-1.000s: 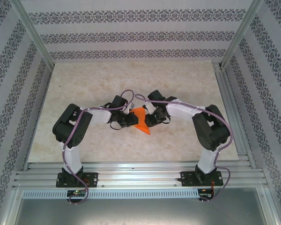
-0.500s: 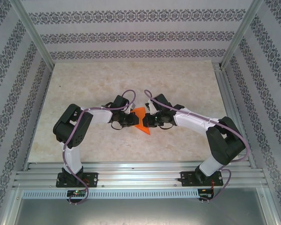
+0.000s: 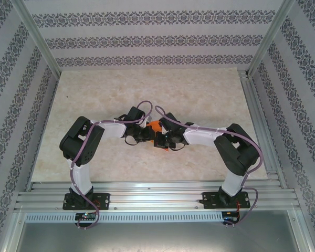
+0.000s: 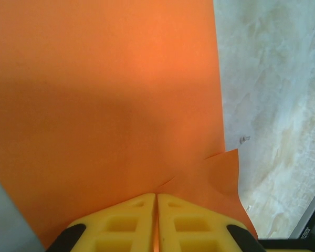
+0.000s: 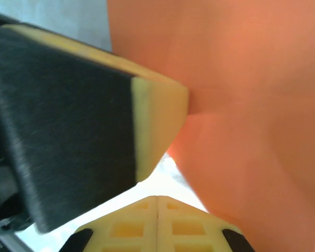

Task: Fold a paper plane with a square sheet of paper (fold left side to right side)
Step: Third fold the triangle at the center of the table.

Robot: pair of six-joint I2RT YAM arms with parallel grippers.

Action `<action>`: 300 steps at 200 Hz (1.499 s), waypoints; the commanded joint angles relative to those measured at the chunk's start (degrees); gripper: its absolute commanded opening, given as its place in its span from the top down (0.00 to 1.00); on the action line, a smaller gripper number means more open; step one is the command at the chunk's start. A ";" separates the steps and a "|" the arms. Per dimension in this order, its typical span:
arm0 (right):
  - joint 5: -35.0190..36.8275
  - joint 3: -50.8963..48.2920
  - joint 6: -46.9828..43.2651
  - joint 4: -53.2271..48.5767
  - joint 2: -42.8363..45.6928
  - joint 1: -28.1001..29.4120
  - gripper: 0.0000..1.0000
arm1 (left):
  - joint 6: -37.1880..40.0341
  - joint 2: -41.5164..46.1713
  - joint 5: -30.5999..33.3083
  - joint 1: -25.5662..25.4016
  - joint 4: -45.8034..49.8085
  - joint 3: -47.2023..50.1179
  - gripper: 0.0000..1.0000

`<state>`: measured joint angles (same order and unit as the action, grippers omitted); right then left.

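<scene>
The orange sheet of paper (image 3: 156, 125) lies creased at the table's middle, mostly covered by both grippers, with its point (image 3: 165, 148) toward the near edge. My left gripper (image 3: 146, 134) is at its left edge. In the left wrist view the yellow fingers (image 4: 156, 195) are nearly shut with a sliver of orange showing between them, and the paper (image 4: 105, 105) spreads ahead with a small folded flap (image 4: 220, 173). My right gripper (image 3: 161, 139) sits over the sheet's near right part. Its fingers (image 5: 157, 198) are shut with nothing between them, the paper (image 5: 241, 105) to their right and the left gripper's finger (image 5: 157, 115) close ahead.
The marble tabletop (image 3: 147, 89) stretches away behind the arms. Patterned walls enclose it on three sides. An aluminium rail (image 3: 157, 191) runs along the near edge and another rail (image 3: 258, 121) along the right side.
The right arm has swung in to the left, bringing its gripper over the paper so less orange shows. The left arm has stayed where it was.
</scene>
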<state>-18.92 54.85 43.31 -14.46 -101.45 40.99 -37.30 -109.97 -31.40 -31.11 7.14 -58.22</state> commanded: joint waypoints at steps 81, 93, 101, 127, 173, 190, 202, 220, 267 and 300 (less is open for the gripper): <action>2.50 -6.94 4.65 3.46 1.02 -1.84 1.00 | 2.51 -3.82 6.33 -1.14 6.05 0.74 0.90; 2.02 -8.14 4.92 4.05 1.37 -2.19 1.00 | 2.50 -3.85 6.43 -1.18 6.05 0.74 0.90; 1.88 -8.76 4.92 4.35 1.67 -2.28 1.00 | 2.58 -3.89 6.50 -1.15 6.23 0.65 0.90; 0.87 -10.10 4.45 4.58 3.54 -2.89 1.00 | 3.12 -3.89 7.34 -1.15 7.10 0.38 0.90; 2.38 -9.16 0.30 -0.21 7.42 -4.96 0.99 | 3.27 -4.09 7.53 -1.14 7.16 0.13 0.91; 1.59 -10.09 -0.20 -0.27 6.84 -5.66 0.99 | 3.22 -4.11 7.54 -1.15 7.12 0.12 0.91; 0.57 -10.54 -0.27 0.43 6.68 -5.65 1.00 | 3.27 -4.10 7.51 -1.19 7.11 0.10 0.91; -1.03 -10.14 -0.30 1.80 7.51 -5.01 1.00 | 3.33 -4.11 7.56 -1.17 7.26 -0.06 0.91; 0.24 -6.91 -2.62 -3.01 10.83 -4.19 0.99 | 3.41 -4.11 7.58 -1.15 7.55 -0.41 0.91; -0.59 -4.69 -1.39 -1.28 8.22 -2.00 0.99 | 3.37 -4.12 7.46 -1.14 7.37 -0.50 0.91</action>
<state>-18.79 47.53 42.26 -15.99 -92.01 37.21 -35.99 -110.45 -30.30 -31.70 8.67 -59.61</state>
